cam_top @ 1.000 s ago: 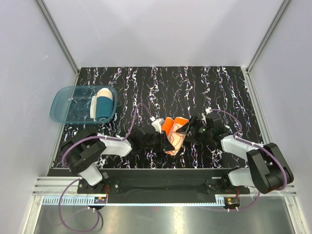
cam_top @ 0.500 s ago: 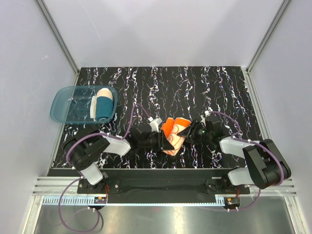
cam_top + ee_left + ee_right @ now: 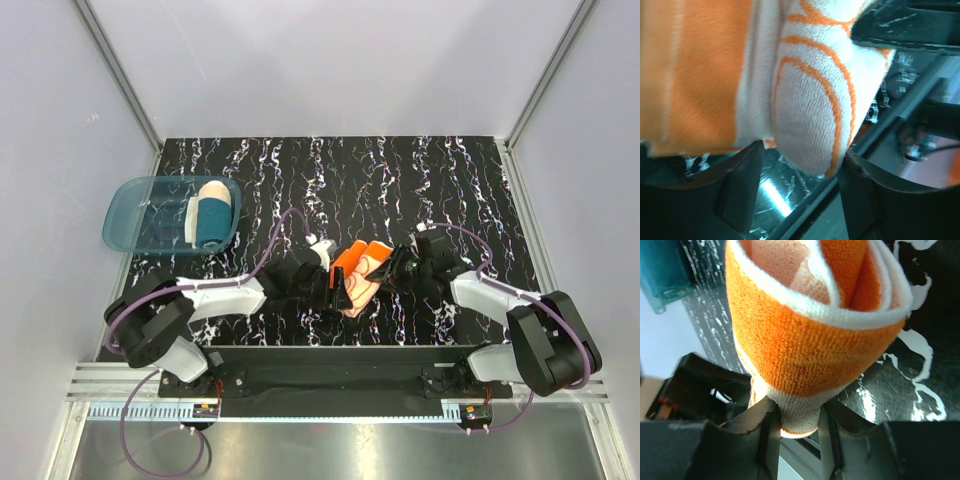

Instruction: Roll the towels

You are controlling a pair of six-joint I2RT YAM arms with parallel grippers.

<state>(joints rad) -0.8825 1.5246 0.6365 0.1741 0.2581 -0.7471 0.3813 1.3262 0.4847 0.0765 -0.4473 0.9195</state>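
Now the left gripper point(image 3: 801, 150) has spread its jaws off the orange towel point(image 3: 810, 355) while the right gripper point(image 3: 797, 420) pinches just one end, so the roll may unwind.

Black white-veined table point(image 3: 400, 180), blue tray point(image 3: 122, 232) overhanging its left edge, orange towel point(image 3: 356, 262) near front (contact unclear)

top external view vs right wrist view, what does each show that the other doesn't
Only the top external view: the rolled teal-blue cloth towel lying in the translucent blue plastic tray. Only the right wrist view: the spiral end of the orange cloth towel, with peach layers inside. Both: that orange roll, pinched by the right gripper.
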